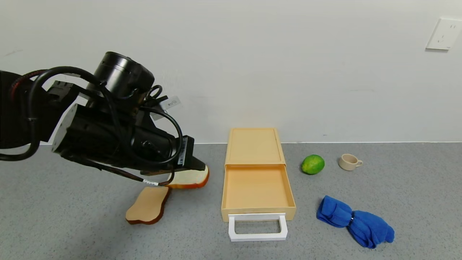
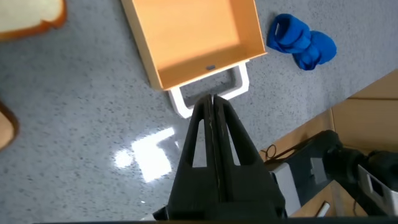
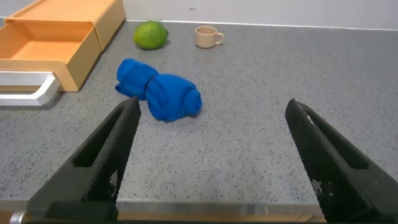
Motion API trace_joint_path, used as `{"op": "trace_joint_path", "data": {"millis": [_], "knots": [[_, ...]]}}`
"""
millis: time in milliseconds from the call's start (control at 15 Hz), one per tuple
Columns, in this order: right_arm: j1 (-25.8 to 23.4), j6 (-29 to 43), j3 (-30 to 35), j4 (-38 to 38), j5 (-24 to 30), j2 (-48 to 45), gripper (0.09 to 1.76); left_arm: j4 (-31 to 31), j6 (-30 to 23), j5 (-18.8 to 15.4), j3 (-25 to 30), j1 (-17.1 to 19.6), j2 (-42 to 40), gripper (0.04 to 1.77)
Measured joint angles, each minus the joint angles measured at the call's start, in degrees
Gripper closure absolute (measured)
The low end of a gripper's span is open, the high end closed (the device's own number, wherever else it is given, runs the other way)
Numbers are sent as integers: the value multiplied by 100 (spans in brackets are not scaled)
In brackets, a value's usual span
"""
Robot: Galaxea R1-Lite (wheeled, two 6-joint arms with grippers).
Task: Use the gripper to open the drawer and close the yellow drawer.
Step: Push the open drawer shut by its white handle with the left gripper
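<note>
Sitting pulled out of its casing (image 1: 255, 145) at table centre: drawer (image 1: 257, 189), white handle (image 1: 258, 227) nearest. Left gripper (image 2: 213, 102) raised left of it, fingers pressed together. Right gripper (image 3: 211, 121) near side, low, fingers spread wide. Blue cloth (image 1: 354, 221), lime (image 1: 313, 164), cup (image 1: 349, 161) right; bread slices (image 1: 148, 205) left.

A lime (image 1: 313, 164) and a beige cup (image 1: 349, 161) are seen near the bench's far edge, a crumpled blue cloth (image 1: 355, 221) is laid nearer the front right, and two bread slices (image 1: 148, 204) are placed left of centre, one partly hidden.
</note>
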Motion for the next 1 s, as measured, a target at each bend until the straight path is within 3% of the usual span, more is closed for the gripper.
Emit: {"op": "trace_joint_path", "data": {"millis": [267,467,1000], "knots": [[0,2,0,4,0,0,14,0,-916,767,-50,-965,184,170],[0,2,0,4,2,0,14,2,-1429,1191,-61,-1447,507,170],[-1,2,0,2,2,0,14,-78,-2211,2036,-11,-2083,1593,170]]}}
